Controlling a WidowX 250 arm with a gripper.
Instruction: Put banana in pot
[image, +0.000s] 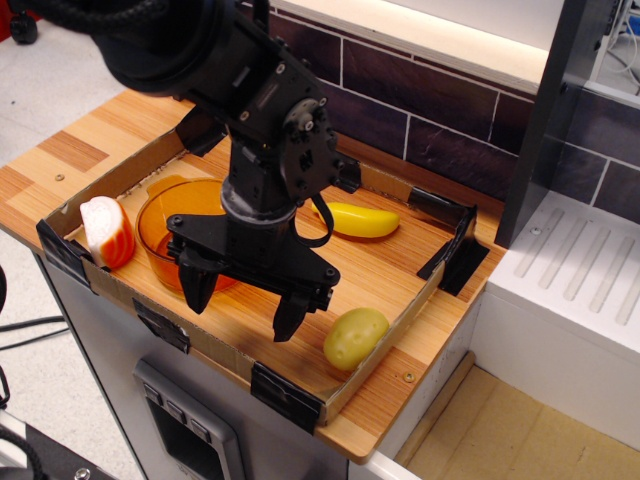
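Observation.image shows, nearest, 1 yellow-green lump at the tray's near right edge. Just left, the gripper hangs with fingers spread wide and holding nothing. Behind it sits 1 orange pot, with 1 white and orange striped piece at its left. Farthest, 1 banana lies on the tray floor, right of the arm and apart from the pot. Grasping, carrying and dropping all appear left to do.

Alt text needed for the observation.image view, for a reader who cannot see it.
A black robot gripper hangs open and empty over a shallow cardboard tray, beside an orange pot. A yellow banana lies behind the arm; a yellow-green potato sits near the front corner.
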